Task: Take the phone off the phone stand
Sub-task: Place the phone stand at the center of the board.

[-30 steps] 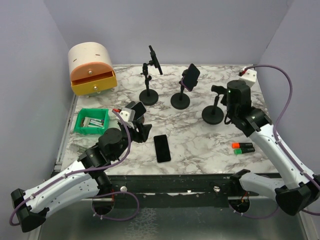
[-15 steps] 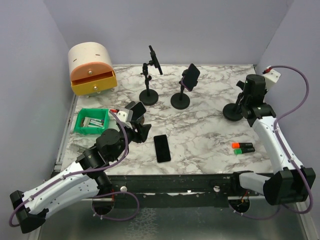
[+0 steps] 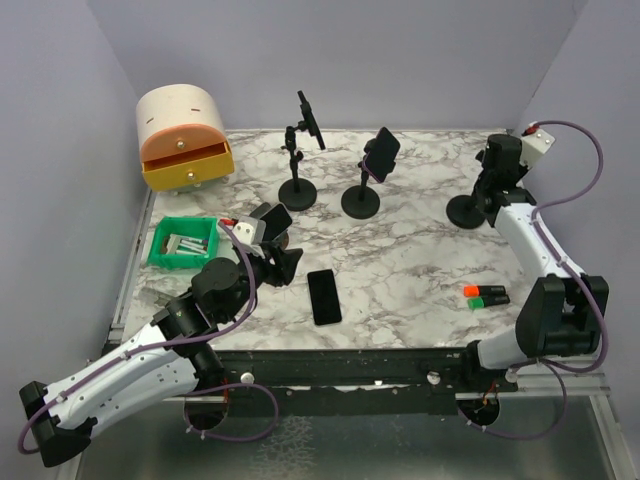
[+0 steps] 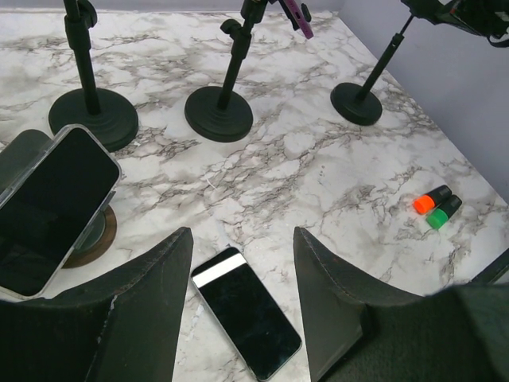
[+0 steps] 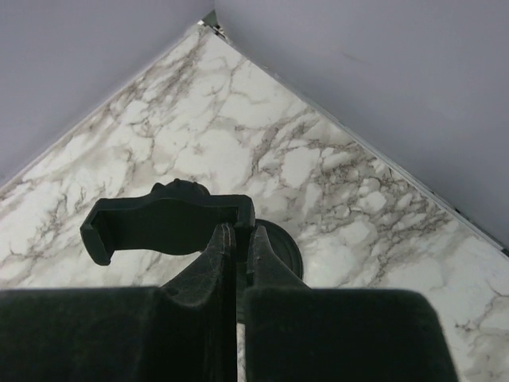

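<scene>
The phone (image 4: 49,208) that we take to be ours leans tilted, screen up, on a low stand (image 4: 97,235). We judge it a stiff, fairly light slab with a glassy face, slick on its flat sides and liable to crack if dropped. A clear rim seems to run round it, perhaps a case, which should give better purchase. We would pinch it across its long edges, toward the raised end, and lift it up and away.

Just beside the low stand, to its near right, a loose phone (image 4: 246,312) lies flat on the surface (image 3: 400,270). Our left hand (image 4: 242,247) hovers over that one, half open and holding nothing.

Beyond the low stand rise one tall stand (image 3: 297,190) and a second tall stand (image 3: 361,200), each carrying a phone. Well apart from the low stand, at the far right, our right hand (image 5: 236,239) is closed with its fingertips at the edge of an empty holder (image 5: 167,227). We cannot tell whether it pinches it.
</scene>
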Robot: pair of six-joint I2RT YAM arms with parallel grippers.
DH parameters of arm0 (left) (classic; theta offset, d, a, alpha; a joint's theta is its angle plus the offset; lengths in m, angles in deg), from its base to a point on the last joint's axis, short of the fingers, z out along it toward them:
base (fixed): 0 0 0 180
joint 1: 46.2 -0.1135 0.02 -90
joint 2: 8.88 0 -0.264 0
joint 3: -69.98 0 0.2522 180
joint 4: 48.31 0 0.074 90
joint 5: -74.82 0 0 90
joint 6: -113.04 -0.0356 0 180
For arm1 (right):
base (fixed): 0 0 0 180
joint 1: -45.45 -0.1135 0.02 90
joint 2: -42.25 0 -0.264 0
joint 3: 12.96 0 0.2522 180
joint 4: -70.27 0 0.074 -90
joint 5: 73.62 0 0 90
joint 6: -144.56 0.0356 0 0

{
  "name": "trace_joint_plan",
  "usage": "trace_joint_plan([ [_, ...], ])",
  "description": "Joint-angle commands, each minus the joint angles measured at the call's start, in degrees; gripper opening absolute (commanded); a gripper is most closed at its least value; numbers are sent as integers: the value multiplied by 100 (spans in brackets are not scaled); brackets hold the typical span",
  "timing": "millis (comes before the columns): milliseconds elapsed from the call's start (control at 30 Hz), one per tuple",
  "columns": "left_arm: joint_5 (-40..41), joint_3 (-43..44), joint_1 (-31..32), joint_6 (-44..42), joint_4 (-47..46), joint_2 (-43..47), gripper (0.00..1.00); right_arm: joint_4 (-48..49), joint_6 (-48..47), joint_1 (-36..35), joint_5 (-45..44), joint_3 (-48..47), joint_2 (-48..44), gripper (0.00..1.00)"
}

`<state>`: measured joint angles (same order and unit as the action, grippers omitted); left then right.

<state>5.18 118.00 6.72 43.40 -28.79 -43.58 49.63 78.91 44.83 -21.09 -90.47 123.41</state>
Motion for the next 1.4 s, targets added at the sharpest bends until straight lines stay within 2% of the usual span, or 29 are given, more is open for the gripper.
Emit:
trace_joint_plan([
  [0, -105, 85, -10, 16, 29, 57, 55, 639, 99, 35, 32, -634, 483, 0],
  [233, -76, 84, -10, 3, 21, 35, 55, 806, -148, 176, 69, -1126, 1010, 0],
  [433, -80, 89, -10, 10, 30, 39, 55, 756, -127, 177, 192, -961, 985, 1],
  [600, -67, 62, -10, 11, 9, 77, 55, 808, -241, 177, 482, -766, 831, 50],
  [700, -67, 74, -6, 12, 30, 74, 55, 751, -248, 177, 617, -776, 773, 62],
  [867, -80, 63, -10, 12, 5, 86, 55, 696, -231, 177, 757, -842, 618, 74],
  [967, -102, 60, -10, 16, -5, 73, 55, 313, -261, 172, 886, -1050, 466, 78],
  [1133, -133, 68, -10, 38, -5, 32, 55, -41, -181, -7, 1205, -1457, 15, 81],
  [1300, -155, 59, -11, 43, -30, 34, 56, -136, -377, -769, 1468, -1558, -667, 81],
  [1367, -151, 53, -10, 16, -53, 31, 56, -213, -253, -978, 2009, -1406, -989, 81],
])
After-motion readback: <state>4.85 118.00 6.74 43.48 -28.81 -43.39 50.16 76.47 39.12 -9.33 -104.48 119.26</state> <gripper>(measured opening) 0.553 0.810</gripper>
